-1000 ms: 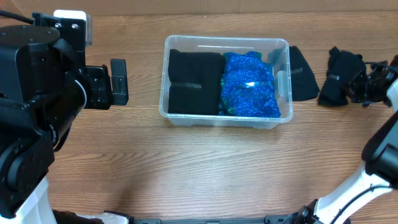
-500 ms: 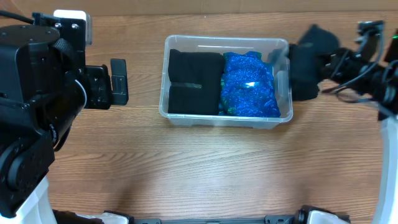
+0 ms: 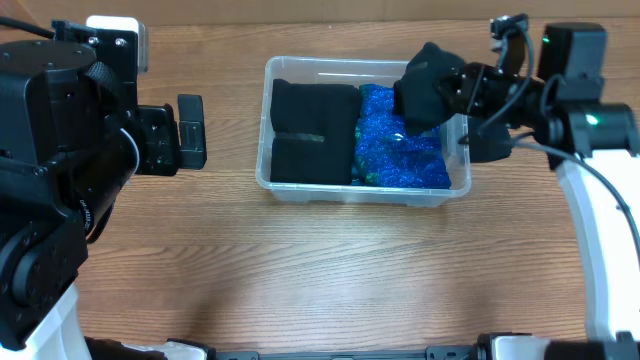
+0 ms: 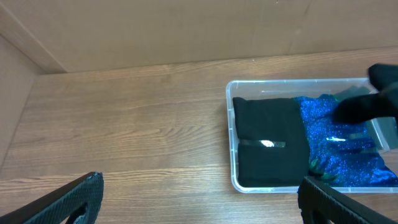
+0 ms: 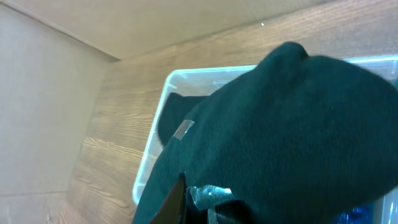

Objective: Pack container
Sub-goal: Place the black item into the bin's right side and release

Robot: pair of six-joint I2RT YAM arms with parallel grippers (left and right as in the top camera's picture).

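The container (image 3: pixel 266 120) sat on the wooden desk (image 3: pixel 300 270) between the two arms, slightly behind the middle, with its long side running left to right. Its left half was filled by a folded black bundle (image 3: pixel 312 132) and its right half by a glittering blue bundle (image 3: pixel 400 155); the two lay side by side and touching. The right hand (image 3: pixel 462 90) was clenched on a dark bundle (image 3: pixel 428 85), holding it in the air above the right rear part of the container, over the blue bundle. In the right wrist view this dark bundle (image 5: pixel 280 124) filled most of the picture, with the container's rim (image 5: pixel 180 74) showing behind it. Another black piece (image 3: pixel 487 145) lay on the desk just outside the container's right wall, partly hidden by the right arm. The left hand (image 3: pixel 190 131) hung well to the left of the container, released and holding nothing; in the left wrist view its fingertips (image 4: pixel 81 193) stood wide apart at the bottom corners.
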